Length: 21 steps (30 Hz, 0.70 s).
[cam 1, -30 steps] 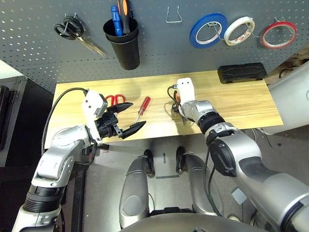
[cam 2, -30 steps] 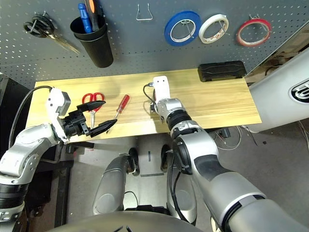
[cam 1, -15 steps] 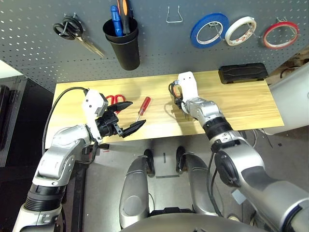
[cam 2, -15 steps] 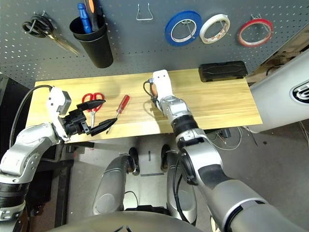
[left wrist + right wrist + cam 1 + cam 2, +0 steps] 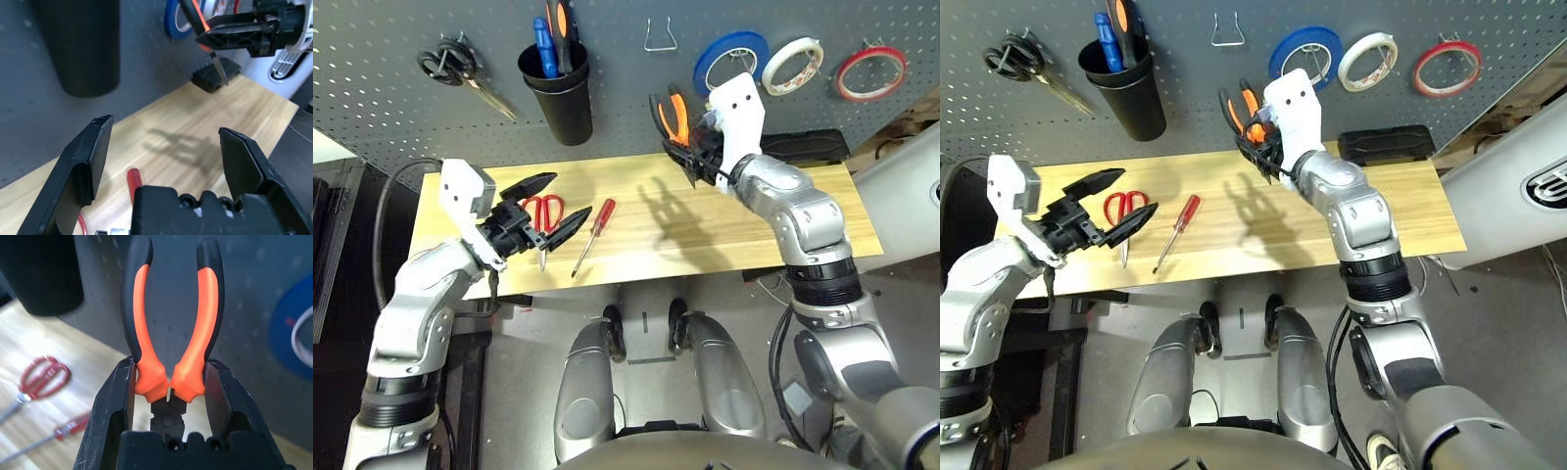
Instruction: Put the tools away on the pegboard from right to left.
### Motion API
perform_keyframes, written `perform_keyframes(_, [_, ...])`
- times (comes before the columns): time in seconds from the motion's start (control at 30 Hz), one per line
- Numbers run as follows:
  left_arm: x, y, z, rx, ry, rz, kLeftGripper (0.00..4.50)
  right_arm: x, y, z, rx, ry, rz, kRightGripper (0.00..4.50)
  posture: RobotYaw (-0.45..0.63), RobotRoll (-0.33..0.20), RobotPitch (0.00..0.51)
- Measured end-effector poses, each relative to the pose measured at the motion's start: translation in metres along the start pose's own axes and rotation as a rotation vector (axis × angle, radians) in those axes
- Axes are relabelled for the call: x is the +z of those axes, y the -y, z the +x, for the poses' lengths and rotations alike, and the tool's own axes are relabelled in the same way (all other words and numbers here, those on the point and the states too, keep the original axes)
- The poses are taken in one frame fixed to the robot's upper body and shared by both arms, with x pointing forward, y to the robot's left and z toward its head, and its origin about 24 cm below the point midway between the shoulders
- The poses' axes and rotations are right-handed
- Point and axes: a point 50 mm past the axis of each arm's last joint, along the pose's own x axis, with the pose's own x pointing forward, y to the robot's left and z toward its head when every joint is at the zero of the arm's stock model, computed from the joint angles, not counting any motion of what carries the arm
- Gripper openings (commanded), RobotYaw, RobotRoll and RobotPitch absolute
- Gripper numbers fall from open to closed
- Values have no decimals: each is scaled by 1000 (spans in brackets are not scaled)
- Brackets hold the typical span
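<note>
My right gripper [image 5: 168, 382] clamped on rubbery orange-black pliers [image 5: 171, 318], now lifted off wooden surface [image 5: 754, 220]; left gripper [image 5: 550, 199] agape.

Right gripper [image 5: 168, 396] raised, clamped; left gripper [image 5: 546, 206] raised too, jaws apart.

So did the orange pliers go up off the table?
Yes. The right gripper has lifted the pliers off the wooden table up in front of the pegboard, below its empty hook.
</note>
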Motion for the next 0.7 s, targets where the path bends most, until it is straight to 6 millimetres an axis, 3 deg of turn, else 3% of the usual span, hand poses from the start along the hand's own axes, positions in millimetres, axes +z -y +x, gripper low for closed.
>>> perform_keyframes(0.13, [3, 0, -5, 14, -5, 6, 4500, 19, -1, 1, 73, 100, 37, 2122, 26, 0, 223])
perform_keyframes(0.43, [10, -11, -14, 63, -9, 37, 4500, 60, -3, 10, 50, 337, -4, 2122, 37, 0, 216])
perform_keyframes(0.7, [16, -14, -11, 63, 10, 53, 4500, 81, -6, 31, -111, 504, -186, 2122, 49, 0, 215])
